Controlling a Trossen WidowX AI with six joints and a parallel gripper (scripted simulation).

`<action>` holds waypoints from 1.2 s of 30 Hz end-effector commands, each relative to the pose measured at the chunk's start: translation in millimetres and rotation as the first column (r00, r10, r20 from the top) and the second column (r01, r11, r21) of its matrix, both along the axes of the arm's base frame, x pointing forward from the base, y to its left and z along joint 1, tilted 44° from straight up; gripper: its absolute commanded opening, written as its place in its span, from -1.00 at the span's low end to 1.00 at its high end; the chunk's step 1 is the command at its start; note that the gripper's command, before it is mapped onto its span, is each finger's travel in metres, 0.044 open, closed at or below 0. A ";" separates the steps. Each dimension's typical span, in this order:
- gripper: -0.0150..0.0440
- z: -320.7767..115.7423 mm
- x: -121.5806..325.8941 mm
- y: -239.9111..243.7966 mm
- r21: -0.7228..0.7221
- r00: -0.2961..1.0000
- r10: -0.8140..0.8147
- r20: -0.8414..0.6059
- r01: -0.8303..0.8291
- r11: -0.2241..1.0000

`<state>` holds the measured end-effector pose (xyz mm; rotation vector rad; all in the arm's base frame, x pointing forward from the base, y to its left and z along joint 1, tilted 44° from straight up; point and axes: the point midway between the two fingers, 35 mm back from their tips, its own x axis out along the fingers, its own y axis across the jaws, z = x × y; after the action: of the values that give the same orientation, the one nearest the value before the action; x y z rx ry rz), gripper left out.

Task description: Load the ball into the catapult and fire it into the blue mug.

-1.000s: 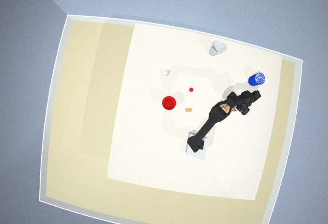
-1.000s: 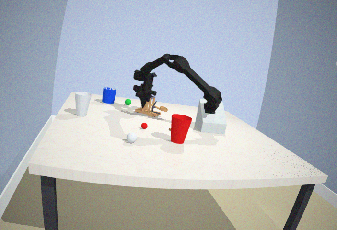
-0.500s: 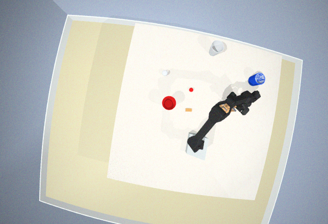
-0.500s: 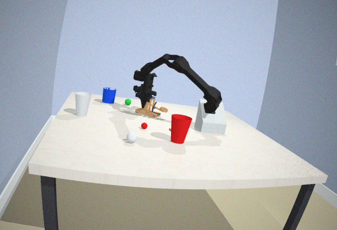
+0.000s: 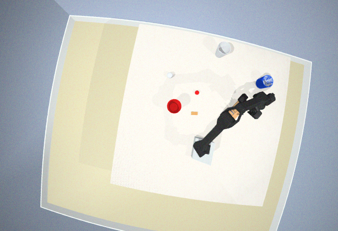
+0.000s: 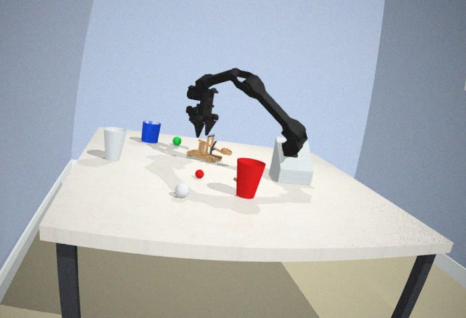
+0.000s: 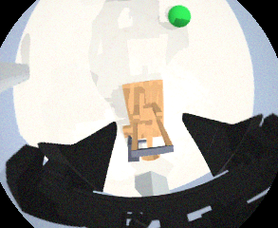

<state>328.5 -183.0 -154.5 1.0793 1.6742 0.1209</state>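
My gripper (image 6: 202,135) (image 7: 150,121) is open and empty, pointing down just above the wooden catapult. The catapult (image 5: 233,112) (image 6: 203,154) (image 7: 143,90) stands upright on the table below the fingertips, with its spoon-like cup (image 6: 226,151) towards the robot base; the arm partly hides it in the top view. The blue mug (image 5: 260,83) (image 6: 150,132) stands upright beyond the catapult. A green ball (image 6: 177,140) (image 7: 179,16) lies between catapult and mug. A red ball (image 5: 196,92) (image 6: 199,173) and a larger white ball (image 5: 169,75) (image 6: 181,190) also lie on the table.
A red cup (image 5: 174,106) (image 6: 248,179) stands near a small orange block (image 5: 194,113). A tall white cup (image 5: 223,48) (image 6: 114,144) (image 7: 11,75) stands near the table edge. The arm's pale base (image 5: 211,156) (image 6: 291,174) is on the catapult's spoon side.
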 end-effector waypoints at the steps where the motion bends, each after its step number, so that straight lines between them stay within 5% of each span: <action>1: 1.00 30.7 -1.0 -29.4 -0.019 1.000 -0.006 0.019 0.006 1.000; 36: 1.00 -19.7 0.3 18.6 -0.017 1.000 -0.015 0.026 0.015 1.000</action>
<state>329.5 -170.1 -169.5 1.0640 1.6382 0.1095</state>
